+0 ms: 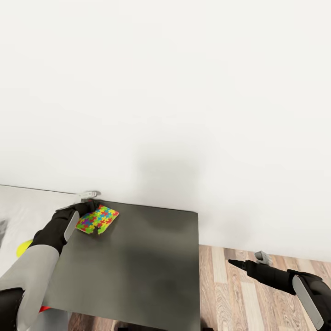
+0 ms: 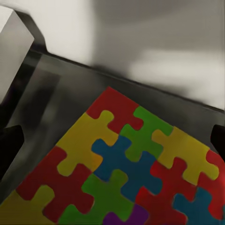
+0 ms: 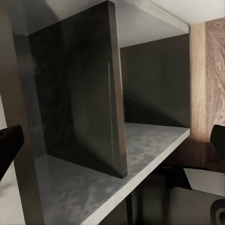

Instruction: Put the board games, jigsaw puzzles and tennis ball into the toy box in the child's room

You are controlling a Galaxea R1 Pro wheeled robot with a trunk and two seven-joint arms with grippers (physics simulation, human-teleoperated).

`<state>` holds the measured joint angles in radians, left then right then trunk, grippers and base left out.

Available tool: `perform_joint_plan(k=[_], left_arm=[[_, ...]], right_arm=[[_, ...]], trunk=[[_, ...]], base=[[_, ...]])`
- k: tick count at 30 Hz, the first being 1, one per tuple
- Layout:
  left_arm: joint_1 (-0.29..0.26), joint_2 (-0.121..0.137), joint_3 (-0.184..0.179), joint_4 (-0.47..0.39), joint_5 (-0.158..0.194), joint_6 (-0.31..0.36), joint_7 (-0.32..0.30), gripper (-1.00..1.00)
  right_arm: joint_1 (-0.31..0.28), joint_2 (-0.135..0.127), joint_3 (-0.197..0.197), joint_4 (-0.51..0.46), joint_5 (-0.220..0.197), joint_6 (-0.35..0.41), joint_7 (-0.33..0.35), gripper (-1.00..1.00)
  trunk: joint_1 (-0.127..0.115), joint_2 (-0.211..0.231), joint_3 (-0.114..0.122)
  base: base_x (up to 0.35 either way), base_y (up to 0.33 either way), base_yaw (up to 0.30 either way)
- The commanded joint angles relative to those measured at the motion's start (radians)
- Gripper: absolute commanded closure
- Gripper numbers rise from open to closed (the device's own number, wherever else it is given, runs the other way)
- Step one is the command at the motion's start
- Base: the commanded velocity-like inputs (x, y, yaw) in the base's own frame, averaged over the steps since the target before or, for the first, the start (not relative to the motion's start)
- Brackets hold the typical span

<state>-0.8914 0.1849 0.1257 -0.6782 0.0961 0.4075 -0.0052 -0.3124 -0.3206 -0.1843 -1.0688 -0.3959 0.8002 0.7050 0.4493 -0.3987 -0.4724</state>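
Head view, and the left gripper (image 1: 90, 202) is down at the far left corner of the dark grey table (image 1: 138, 266), right on the jigsaw puzzle (image 1: 97, 219)! The puzzle is a flat, bright sheet of red, yellow, green and blue interlocking pieces, lying on the tabletop close to the far edge. It sits skewed to the table: its long axis runs from near-left to far-right, one corner pointing toward the wall (image 1: 184, 92), another toward the near side. The gripper's dark fingers meet the puzzle's far left end, but whether they are pinching it or just resting there, I cannot tell. From the left wrist, the jigsaw puzzle (image 2: 136, 168) fills the near field, flat on the glossy dark surface, with the dark fingertips (image 2: 9, 145) far out at either edge of the picture. Over on the right, the right gripper (image 1: 248, 261) hangs beyond the table's right edge above the wood plank floor (image 1: 257, 294), fingers spread apart and holding nothing. Its wrist camera looks at dark shelf compartments (image 3: 93, 108) split by an upright divider. Plain white wall behind, and a yellow object (image 1: 23, 248) shows left of the table, partly hidden by the arm.
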Motion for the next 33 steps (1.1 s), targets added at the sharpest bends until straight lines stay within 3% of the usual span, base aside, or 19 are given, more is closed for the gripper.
perform_joint_plan(k=[1,12,33], left_arm=[[0.0,0.0,0.002,0.014,0.007,0.006,-0.001,-1.0],[0.0,-0.002,0.001,0.014,0.007,0.002,-0.002,-1.0],[0.0,-0.001,0.0,0.014,0.007,0.002,-0.004,-1.0]], right_arm=[[-0.001,0.0,-0.001,0.0,-0.001,0.006,0.002,-1.0],[-0.001,0.0,-0.001,0.0,-0.001,0.005,0.002,-1.0],[-0.001,0.0,-0.001,0.001,-0.001,-0.007,0.002,-1.0]], trunk=[[0.001,-0.001,-0.002],[0.001,-0.001,-0.002],[0.001,-0.001,-0.002]], base=[[0.0,0.0,0.0],[0.0,-0.004,0.0],[-0.01,-0.123,0.0]])
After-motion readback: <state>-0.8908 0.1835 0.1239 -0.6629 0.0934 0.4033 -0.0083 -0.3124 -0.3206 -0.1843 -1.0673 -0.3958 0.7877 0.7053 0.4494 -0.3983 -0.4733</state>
